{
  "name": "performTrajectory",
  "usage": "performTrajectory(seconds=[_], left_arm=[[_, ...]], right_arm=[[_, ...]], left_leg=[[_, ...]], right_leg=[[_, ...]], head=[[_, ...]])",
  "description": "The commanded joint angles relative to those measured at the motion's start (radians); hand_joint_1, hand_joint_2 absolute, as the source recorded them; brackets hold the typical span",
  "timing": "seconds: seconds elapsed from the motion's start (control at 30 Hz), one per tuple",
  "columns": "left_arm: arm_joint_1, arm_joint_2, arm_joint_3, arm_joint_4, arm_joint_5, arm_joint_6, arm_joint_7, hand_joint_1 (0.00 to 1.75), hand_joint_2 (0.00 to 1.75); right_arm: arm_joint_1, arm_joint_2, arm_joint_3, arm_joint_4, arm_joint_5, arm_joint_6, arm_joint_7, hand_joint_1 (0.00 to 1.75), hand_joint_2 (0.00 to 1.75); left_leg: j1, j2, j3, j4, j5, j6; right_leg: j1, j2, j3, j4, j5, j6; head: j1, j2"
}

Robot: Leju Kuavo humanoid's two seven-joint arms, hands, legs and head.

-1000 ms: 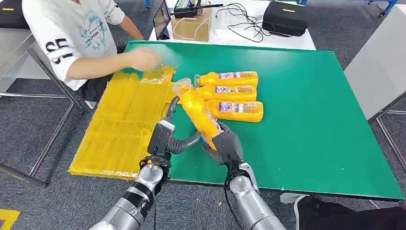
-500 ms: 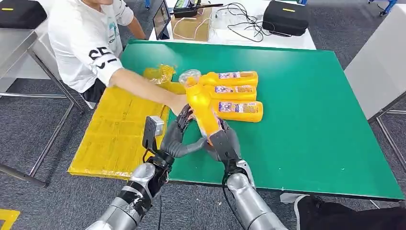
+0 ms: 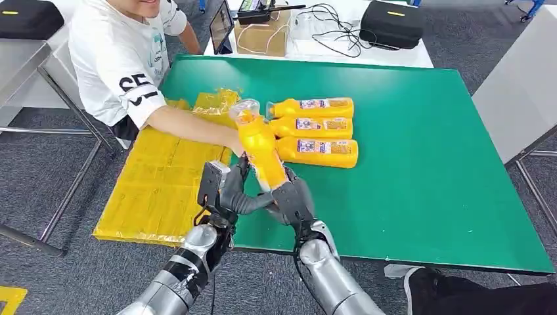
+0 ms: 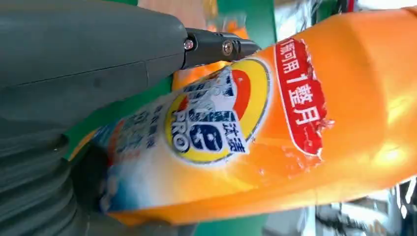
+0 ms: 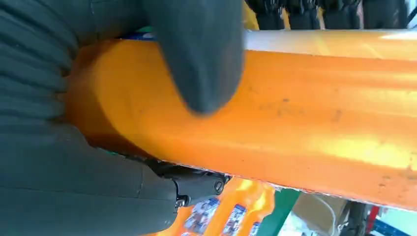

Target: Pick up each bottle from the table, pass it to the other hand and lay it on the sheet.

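Observation:
An orange bottle (image 3: 261,149) with a clear cap stands tilted above the green table's (image 3: 420,164) front left part. My right hand (image 3: 291,199) grips its lower end from the right. My left hand (image 3: 231,189) is against it from the left, fingers (image 3: 241,168) up its side and thumb under it. Up close, the labelled bottle (image 4: 275,123) lies against the left thumb (image 4: 216,46), and the right thumb (image 5: 196,54) lies over the bottle (image 5: 305,113). The yellow sheet (image 3: 161,180) lies to the left. A person's hand (image 3: 232,140) reaches to the bottle's neck.
Three more orange bottles (image 3: 315,126) lie side by side on the table behind the held one. The person (image 3: 121,59) sits at the sheet's far left. A white table (image 3: 394,56) with a box, cables and a black case stands behind.
The held bottle has shifted left and my left hand has stayed open. The person's arm has stretched across the sheet to the bottle.

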Motion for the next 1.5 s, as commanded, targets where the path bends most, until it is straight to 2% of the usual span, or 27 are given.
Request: performTrajectory(seconds=[0.03, 0.23, 0.5, 0.53, 0.57, 0.6, 0.83, 1.27, 1.3, 1.33, 1.4, 1.5], left_arm=[[-0.089, 0.006, -0.001, 0.16, -0.024, 0.069, -0.01, 0.0, 1.75], [-0.098, 0.006, 0.006, 0.183, -0.018, 0.061, -0.01, 0.0, 1.75], [-0.09, 0.002, 0.03, 0.156, 0.037, -0.059, -0.019, 0.0, 1.75], [-0.085, 0.003, 0.031, 0.139, 0.049, -0.083, -0.021, 0.3, 1.75], [-0.076, 0.003, 0.04, 0.114, 0.08, -0.13, -0.016, 1.75, 1.75], [-0.068, 0.007, 0.04, 0.093, 0.101, -0.172, -0.011, 1.75, 1.75], [-0.043, 0.025, 0.033, 0.025, 0.163, -0.294, 0.025, 1.75, 1.75], [-0.043, 0.029, 0.035, 0.026, 0.168, -0.3, 0.025, 1.75, 1.75], [-0.043, 0.056, 0.054, 0.009, 0.186, -0.312, 0.025, 1.75, 1.75], [-0.043, 0.063, 0.055, 0.001, 0.174, -0.297, 0.021, 1.75, 1.75], [-0.046, 0.108, 0.052, -0.029, 0.063, -0.178, -0.016, 1.75, 1.75], [-0.072, 0.175, 0.076, 0.002, -0.067, -0.048, -0.029, 1.75, 1.75]], right_arm=[[-0.037, 0.009, 0.076, 0.072, -0.01, 0.004, -0.002, 1.75, 1.75], [-0.04, 0.006, 0.086, 0.079, -0.008, 0.008, 0.0, 1.75, 1.75], [-0.05, -0.008, 0.133, 0.143, 0.03, -0.007, 0.006, 1.75, 1.75], [-0.048, -0.01, 0.133, 0.146, 0.031, -0.009, 0.007, 1.66, 1.75], [-0.052, -0.014, 0.135, 0.157, 0.034, -0.001, 0.016, 0.56, 1.75], [-0.055, -0.016, 0.131, 0.163, 0.031, 0.003, 0.016, 0.0, 1.75], [-0.081, -0.032, 0.1, 0.165, 0.025, 0.003, 0.011, 0.0, 1.75], [-0.085, -0.035, 0.096, 0.162, 0.023, 0.004, 0.01, 0.0, 1.75], [-0.076, -0.051, 0.063, 0.125, 0.003, -0.011, -0.005, 0.0, 1.75], [-0.073, -0.055, 0.054, 0.115, 0.0, -0.015, -0.006, 0.0, 1.75], [-0.056, -0.071, 0.02, 0.062, -0.015, -0.02, -0.011, 0.0, 1.75], [-0.039, -0.092, -0.014, 0.0, -0.028, -0.026, -0.018, 0.0, 1.75]], left_leg=[[0.002, 0.001, 0.005, 0.001, -0.003, -0.001], [0.002, 0.001, 0.005, 0.001, -0.003, -0.002], [0.001, 0.001, 0.003, 0.0, -0.002, -0.001], [0.001, 0.001, 0.004, 0.001, -0.003, -0.002], [0.002, 0.001, 0.006, 0.001, -0.004, -0.002], [0.001, 0.001, 0.004, 0.0, -0.002, -0.001], [0.002, 0.001, 0.004, 0.001, -0.002, -0.001], [0.001, 0.001, 0.004, 0.001, -0.002, -0.002], [0.0, 0.001, 0.002, 0.0, -0.001, -0.001], [0.001, 0.001, 0.003, 0.0, -0.002, -0.001], [0.002, 0.001, 0.005, 0.001, -0.003, -0.002], [0.001, 0.001, 0.002, 0.0, -0.001, -0.001]], right_leg=[[0.002, 0.001, 0.005, 0.0, -0.002, -0.002], [0.002, 0.001, 0.006, 0.0, -0.002, -0.003], [0.001, 0.0, 0.003, 0.0, -0.001, -0.002], [0.002, 0.001, 0.005, 0.0, -0.002, -0.002], [0.002, 0.0, 0.006, 0.0, -0.003, -0.002], [0.001, 0.0, 0.004, 0.0, -0.002, -0.002], [0.002, 0.001, 0.004, 0.0, -0.002, -0.002], [0.001, 0.001, 0.004, 0.0, -0.002, -0.002], [0.0, 0.0, 0.002, -0.001, -0.001, -0.001], [0.001, 0.0, 0.003, 0.0, -0.001, -0.001], [0.002, 0.0, 0.006, 0.0, -0.003, -0.002], [0.001, 0.001, 0.002, -0.001, 0.0, -0.002]], head=[[0.0, 0.0], [0.0, 0.0], [0.0, 0.0], [0.0, 0.0], [0.0, 0.0], [0.0, 0.0], [0.0, 0.0], [0.0, 0.0], [0.0, 0.0], [0.0, 0.0], [0.0, 0.0], [0.0, 0.0]])
